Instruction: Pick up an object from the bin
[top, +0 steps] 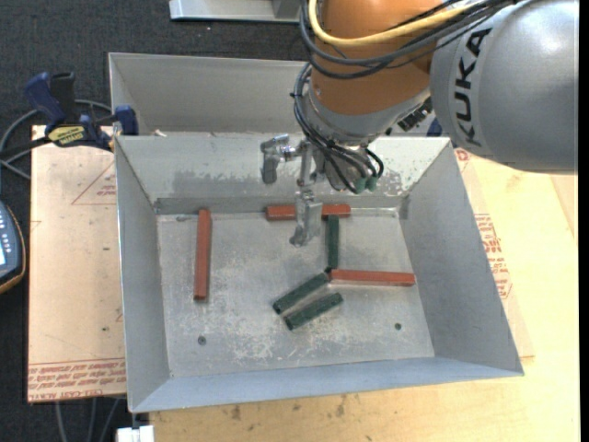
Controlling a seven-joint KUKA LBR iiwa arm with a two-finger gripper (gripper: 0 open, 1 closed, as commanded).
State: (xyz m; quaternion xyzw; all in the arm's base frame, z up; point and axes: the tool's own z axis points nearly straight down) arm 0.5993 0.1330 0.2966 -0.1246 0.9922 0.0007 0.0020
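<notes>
My gripper (300, 236) hangs low in the back middle of the bin, its tip close to the floor. It crosses in front of a short red bar (280, 213) that lies along the back wall's foot. Just right of the tip, a dark green bar (331, 243) lies pointing front to back. A longer red bar (373, 278) rests crosswise at that green bar's front end. I see nothing held by the gripper.
Two dark green bars (302, 293) (314, 309) lie side by side, slanted, in front of the gripper. A long red bar (202, 254) lies front to back at the left. The arm's orange cover and cables hang over the back right of the bin.
</notes>
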